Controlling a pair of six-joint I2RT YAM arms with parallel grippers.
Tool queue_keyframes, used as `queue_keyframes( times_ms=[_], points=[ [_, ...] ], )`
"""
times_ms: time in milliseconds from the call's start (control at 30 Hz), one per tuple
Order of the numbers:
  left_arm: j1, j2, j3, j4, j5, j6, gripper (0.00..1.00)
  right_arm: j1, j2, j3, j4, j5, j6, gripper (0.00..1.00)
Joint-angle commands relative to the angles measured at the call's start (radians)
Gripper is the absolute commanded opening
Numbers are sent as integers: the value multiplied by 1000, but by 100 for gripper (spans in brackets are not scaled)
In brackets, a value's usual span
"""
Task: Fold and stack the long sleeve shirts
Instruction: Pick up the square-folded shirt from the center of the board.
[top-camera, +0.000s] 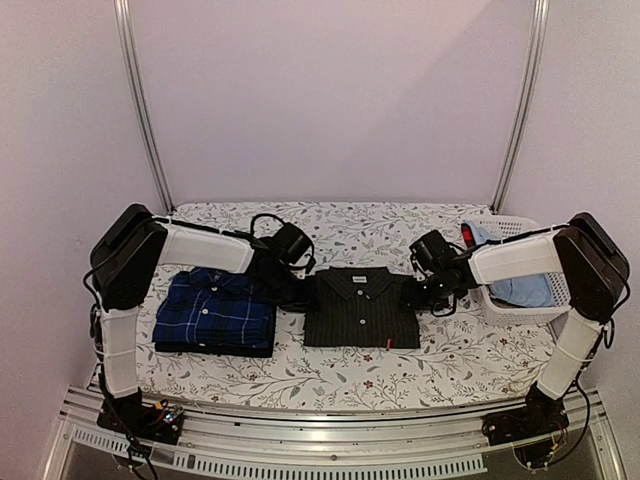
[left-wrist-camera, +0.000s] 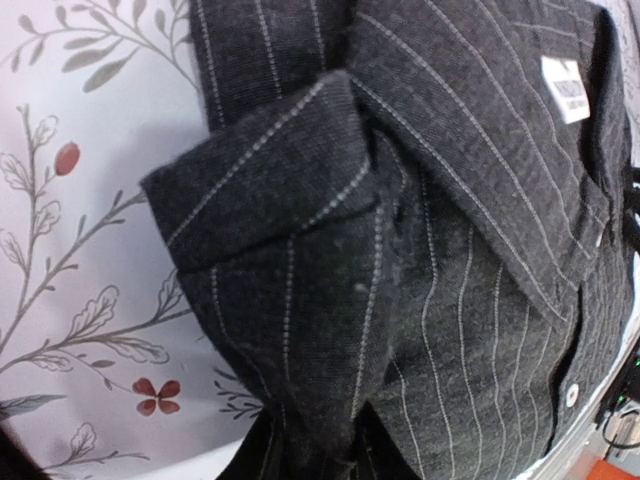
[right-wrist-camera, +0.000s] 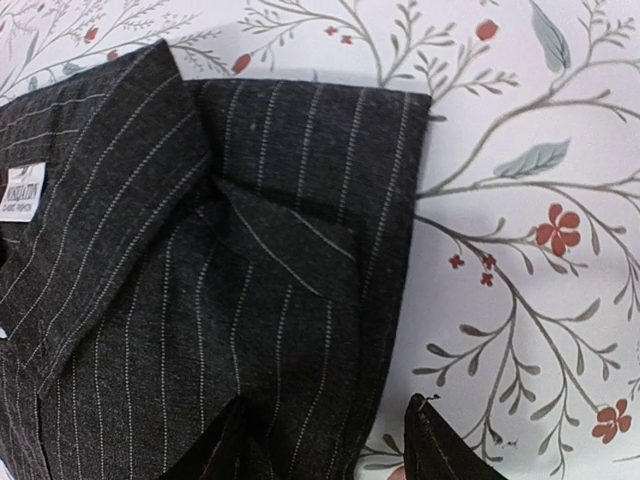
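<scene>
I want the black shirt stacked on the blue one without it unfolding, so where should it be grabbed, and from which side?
Take the black shirt at both shoulder corners beside the collar, one arm coming in low from each outer side. It lies as a flat folded rectangle, and those edges probably hold enough layers to pinch together.

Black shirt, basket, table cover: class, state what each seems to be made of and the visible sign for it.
Black shirt: woven cloth, matte and slightly fuzzy; the weave and dotted pale pinstripes show close up.
Basket: probably white plastic; its walls are slotted and moulded.
Table cover: smooth sheet with a floral print; cloth or vinyl, the look leaves it open.
</scene>
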Motion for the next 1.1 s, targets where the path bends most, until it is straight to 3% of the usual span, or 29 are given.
queue_keyframes(
  times_ms=[0,100,167,200,767,1067],
  points=[
    [-9,34,18,11,-16,5,17,15,73,-5,-37,-22,31,43],
    [-16,34,29,28,-4,5,9,24,94,9,-48,-15,42,26],
    [-20,33,38,31,0,8,4,24,98,19,-56,-15,50,3],
    [-21,29,42,30,3,11,1,24,96,24,-57,-17,59,0],
    [-14,-220,90,-110,-48,70,0,101,-137,185,-147,-34,110,0],
    [38,-438,20,-247,-129,73,0,188,-102,408,-201,-145,150,0]
  ],
)
